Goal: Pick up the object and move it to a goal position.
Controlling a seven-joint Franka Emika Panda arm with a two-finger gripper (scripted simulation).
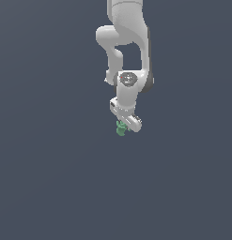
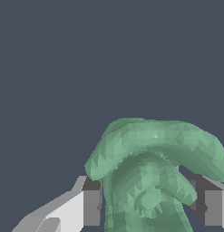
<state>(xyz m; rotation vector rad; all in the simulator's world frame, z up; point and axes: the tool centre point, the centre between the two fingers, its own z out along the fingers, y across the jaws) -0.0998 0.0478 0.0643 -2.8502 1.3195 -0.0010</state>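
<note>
— Gripping the object [image 2: 149,181] right now, are you?

— Yes. My pincer [image 2: 149,206] is clenched on it: in the wrist view one grey pad [image 2: 91,206] presses against one flank of the green lump and the other pad [image 2: 212,206] sits tight at the opposite flank, with the lump filling the whole gap between them.

— What does it look like from there?

— Knobbly and green, with a thick curved lobe arching over a ridged, bumpy middle. That lobe sticks out well beyond my fingertips.

— And from the outside camera?

— There the object [image 1: 120,128] is a tiny green speck at the very tip of my pincer [image 1: 125,125], hanging just under my white wrist [image 1: 127,79], a little toward the exterior view's left of it. My arm [image 1: 124,28] comes down to it from above.

— Is it resting on anything?

— I cannot tell. Around the object everything is one flat dark blue-grey ground [image 1: 47,178], with no edge or shadow to show whether it touches a surface.
</note>
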